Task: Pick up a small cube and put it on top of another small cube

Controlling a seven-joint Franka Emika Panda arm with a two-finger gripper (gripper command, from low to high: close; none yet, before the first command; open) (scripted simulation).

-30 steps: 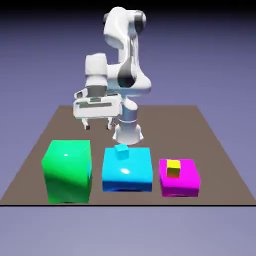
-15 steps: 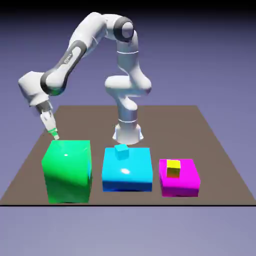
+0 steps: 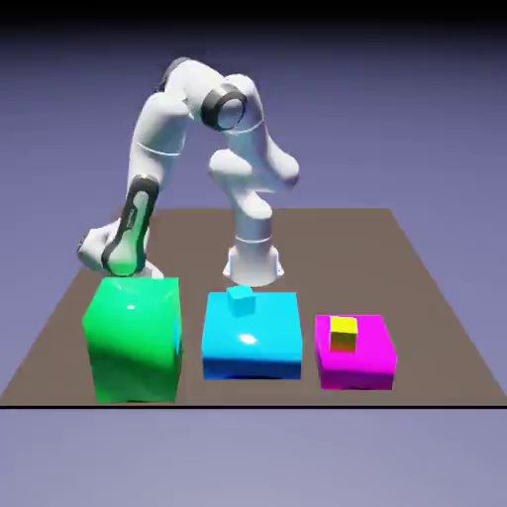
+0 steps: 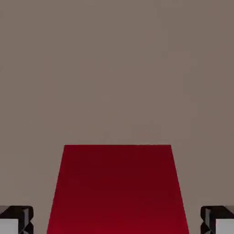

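1. Red cube (image 4: pixel 117 189): on tabletop (image 4: pixel 117 73), btwn the fingertips (image 4: pixel 17 221) in hand view; hidden in ext. view.
2. Gripper (image 4: pixel 117 221): spread, gap each side of red cube, no grip.
3. Arm (image 3: pixel 149 178): reaches down behind tall green block (image 3: pixel 135 342), ext. view's L.
4. Small cyan cube (image 3: pixel 241 301): on blue block (image 3: pixel 252 342), mid.
5. Small yellow cube (image 3: pixel 343 335): on magenta block (image 3: pixel 368 368), ext. view's R.

1. Red cube (image 4: pixel 118 189): between tool (image 4: pixel 117 221) fingertips, gap each side.
2. Cyan cube (image 3: pixel 241 300): slightly turned, exterior view's right of tool.
3. Yellow cube (image 3: pixel 344 334): same side, farther from tool.
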